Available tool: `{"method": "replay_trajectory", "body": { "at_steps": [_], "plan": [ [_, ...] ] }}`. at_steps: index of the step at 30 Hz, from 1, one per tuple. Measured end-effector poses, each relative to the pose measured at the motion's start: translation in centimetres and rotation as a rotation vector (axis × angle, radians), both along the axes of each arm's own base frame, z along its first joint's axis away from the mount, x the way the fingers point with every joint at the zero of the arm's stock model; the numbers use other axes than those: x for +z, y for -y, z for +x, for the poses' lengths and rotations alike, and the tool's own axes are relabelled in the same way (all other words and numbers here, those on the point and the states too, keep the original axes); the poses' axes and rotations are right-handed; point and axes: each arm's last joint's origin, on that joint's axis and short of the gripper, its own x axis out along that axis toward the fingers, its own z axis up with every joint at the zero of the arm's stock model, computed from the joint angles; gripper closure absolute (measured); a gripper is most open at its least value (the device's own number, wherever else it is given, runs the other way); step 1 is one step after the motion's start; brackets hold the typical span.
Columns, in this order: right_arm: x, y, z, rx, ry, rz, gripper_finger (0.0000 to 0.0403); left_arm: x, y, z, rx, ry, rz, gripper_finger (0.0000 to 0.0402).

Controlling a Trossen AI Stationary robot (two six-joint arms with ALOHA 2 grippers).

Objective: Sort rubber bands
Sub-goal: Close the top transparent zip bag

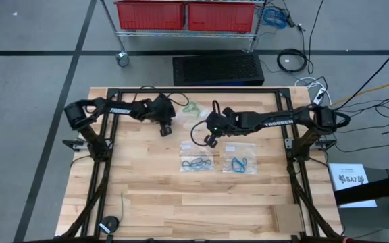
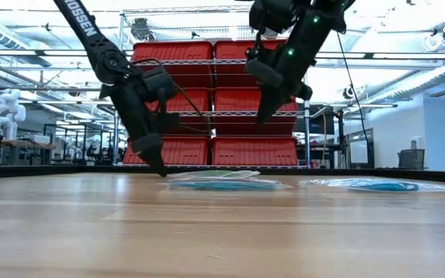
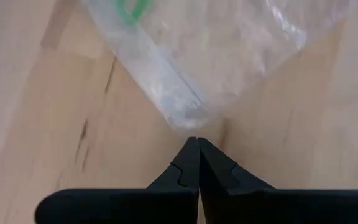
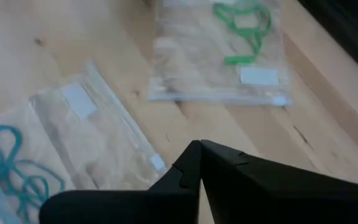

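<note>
The left claw (image 3: 197,144), fingers pressed together and holding nothing, points at the corner of a clear bag (image 3: 229,56) holding light green rubber bands (image 4: 244,28) at the counter's (image 1: 181,202) far edge. The right claw (image 4: 199,149), also pinched together and empty, hangs above the counter between that bag and two nearer bags, one with dark teal-blue bands (image 1: 197,163), one with bright blue bands (image 1: 239,163).

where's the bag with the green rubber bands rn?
In the high view the bag with the green rubber bands lies at the table's far edge, between the two arms, just beyond the shut left pincer; the other two bags lie nearer the table's middle.

Three clear zip bags (image 1: 197,163) on the wooden table (image 1: 181,202); red bins (image 1: 150,13) beyond.
</note>
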Motion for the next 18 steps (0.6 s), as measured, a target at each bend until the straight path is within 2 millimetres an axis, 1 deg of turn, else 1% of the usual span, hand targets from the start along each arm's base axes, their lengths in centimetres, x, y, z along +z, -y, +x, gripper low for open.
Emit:
{"method": "replay_trajectory", "body": {
  "at_steps": [3,6,8,11,12,14,18],
  "plan": [
    [-0.1,-0.1,-0.2,0.000,-0.025,0.007,0.0403,-0.1,0.3,-0.1,0.004,-0.006,-0.046,0.0400],
    [-0.1,-0.2,-0.2,0.002,-0.025,0.007,0.0403,0.2,0.7,0.1,-0.018,0.019,-0.047,0.0400],
    [-0.1,-0.2,-0.2,0.002,-0.024,0.007,0.0403,0.7,0.7,0.7,-0.035,0.094,-0.023,0.0400],
    [-0.1,-0.3,-0.2,0.005,-0.024,0.006,0.0403,1.6,-0.1,1.6,-0.025,0.223,0.050,0.0400],
    [-0.1,-0.3,-0.2,0.006,-0.025,0.005,0.0403,1.5,-0.5,1.7,-0.008,0.231,0.069,0.0400],
    [-0.1,-0.4,-0.2,0.009,-0.026,0.004,0.0403,0.5,-1.1,1.5,0.031,0.201,0.070,0.0400],
    [-0.1,-0.4,-0.2,0.011,-0.027,0.003,0.0403,-1.1,-1.9,1.3,0.082,0.142,0.022,0.0400]
  ]
}}
